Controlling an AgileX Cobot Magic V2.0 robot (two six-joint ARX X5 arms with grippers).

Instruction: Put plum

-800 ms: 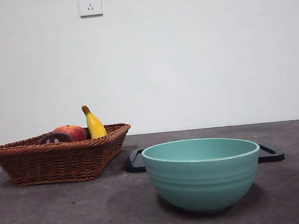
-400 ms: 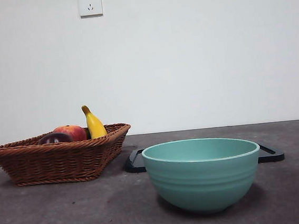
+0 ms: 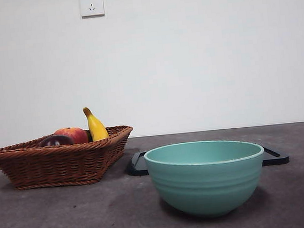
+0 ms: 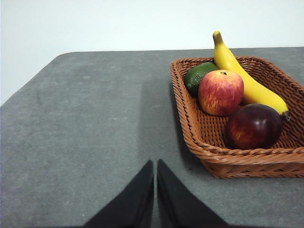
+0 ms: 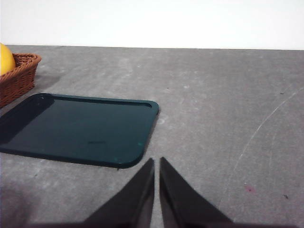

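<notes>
The left claw (image 4: 155, 164) hangs over bare counter (image 4: 85, 123) with its jaws pressed together on nothing, just short of the wicker basket (image 4: 199, 142), and the right claw (image 5: 156, 161) waits likewise closed and empty beside the dark tray (image 5: 76, 128). The plum (image 4: 253, 126) lies in the basket's near corner, touching the banana (image 4: 247, 80) and just beside the red apple (image 4: 220, 92), with a green fruit (image 4: 198, 76) behind. Nothing is grasped yet, so the left claw seems best placed to reach it; the teal bowl (image 3: 206, 176) looks empty from this low angle.
</notes>
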